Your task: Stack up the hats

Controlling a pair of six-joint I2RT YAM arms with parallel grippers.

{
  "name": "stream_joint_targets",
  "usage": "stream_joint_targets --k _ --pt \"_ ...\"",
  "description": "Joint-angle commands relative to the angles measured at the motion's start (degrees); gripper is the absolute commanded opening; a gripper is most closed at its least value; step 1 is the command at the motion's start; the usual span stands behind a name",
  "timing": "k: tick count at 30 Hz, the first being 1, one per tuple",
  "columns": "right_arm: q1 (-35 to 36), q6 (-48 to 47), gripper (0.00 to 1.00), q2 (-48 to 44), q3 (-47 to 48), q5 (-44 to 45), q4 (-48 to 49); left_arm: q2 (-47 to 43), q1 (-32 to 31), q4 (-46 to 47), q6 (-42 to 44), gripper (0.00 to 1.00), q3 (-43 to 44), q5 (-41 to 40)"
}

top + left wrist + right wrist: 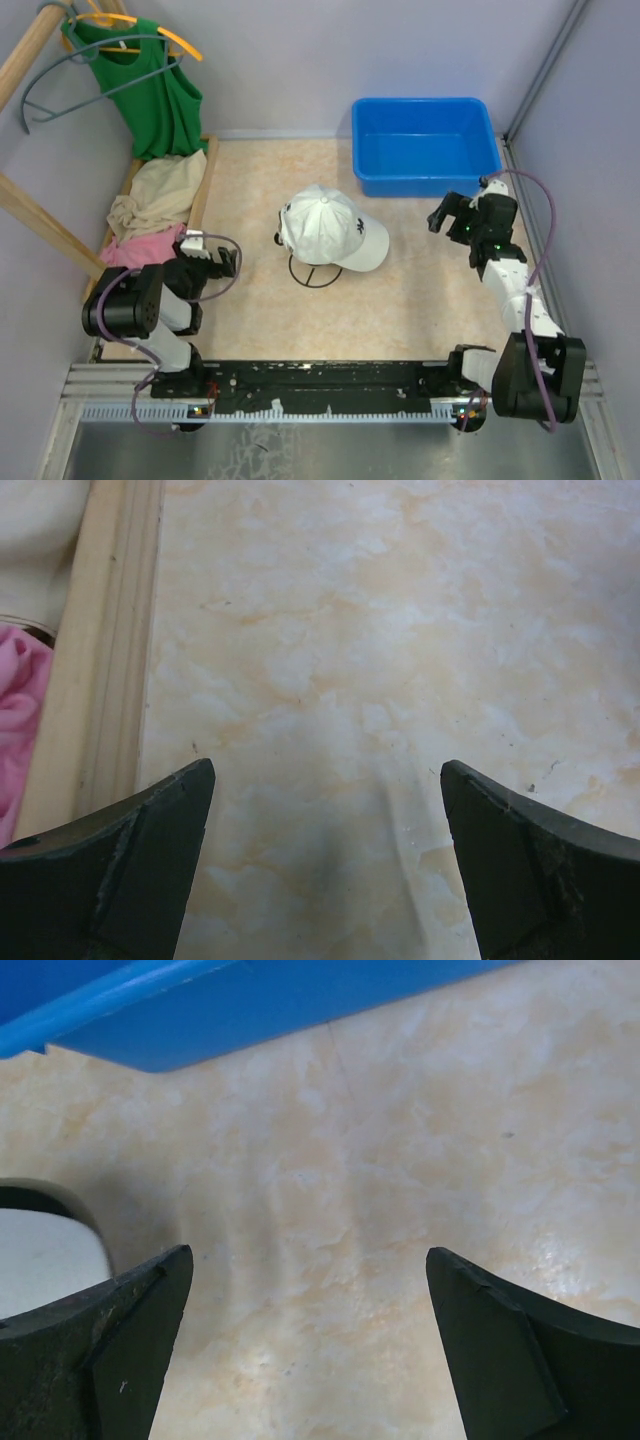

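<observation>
Item: white hat. Centre of counter, crown up, brim toward right, sitting over dark wire frame; what lies beneath it, cannot tell.

My left hand: spread wide, empty, over bare counter beside wooden rail, well left of hat.

My right hand: spread wide, empty, just before blue bin, right of hat.

Beige cloth, pink cloth: far left.

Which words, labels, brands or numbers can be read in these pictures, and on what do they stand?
No text can be read anywhere.
White cap: small dark embroidered marks, too small to read.
Blue bin: no label shows.
</observation>
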Motion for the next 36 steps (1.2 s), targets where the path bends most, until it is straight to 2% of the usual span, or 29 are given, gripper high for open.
stream_joint_targets --k 1,4,6,9,11,16,17,18,19,20,21,22,36 --pt "0.4 -8.3 0.99 2.7 -6.0 3.8 16.5 -0.5 0.3 12.2 0.7 1.0 -0.1 -0.6" --pt "0.4 -11.9 0.99 3.7 -12.3 5.2 26.9 0.5 0.3 3.1 3.4 0.99 5.8 6.1" --pt "0.6 -15.2 0.99 3.4 -17.4 6.3 35.6 -0.7 0.3 -2.9 4.0 1.0 7.4 6.8" --pt "0.6 -15.9 0.99 4.5 -24.1 8.4 50.4 0.5 0.3 2.1 2.3 1.0 6.1 3.2" --pt "0.6 -16.0 0.99 6.1 -28.8 7.7 60.7 0.1 0.2 0.5 2.2 1.0 6.4 2.6" --pt "0.7 -15.7 0.99 16.3 -36.7 5.6 86.3 0.4 0.3 1.1 2.2 1.0 6.4 2.3" --pt "0.8 -14.9 0.99 19.4 -37.7 6.6 94.0 0.3 0.3 1.1 2.2 1.0 6.4 2.4" --pt "1.0 -15.0 0.99 20.2 -37.0 6.5 92.9 0.3 0.3 1.1 2.1 1.0 6.4 2.3" --pt "2.0 -16.3 0.99 17.5 -34.5 7.5 83.6 0.3 0.3 1.1 2.1 1.0 6.4 2.4" --pt "3.1 -17.2 0.99 18.0 -31.9 8.7 78.5 0.3 0.3 1.1 2.2 1.0 6.3 2.3" --pt "4.5 -17.6 0.99 19.1 -31.5 11.1 79.6 0.3 0.3 1.1 2.1 1.0 6.3 2.3" --pt "5.3 -18.1 0.99 18.5 -30.9 13.1 76.7 0.3 0.3 1.1 2.1 1.0 6.3 2.4" --pt "5.7 -18.3 0.99 18.6 -31.7 13.0 79.4 0.2 0.2 1.4 2.2 1.0 6.2 2.6"
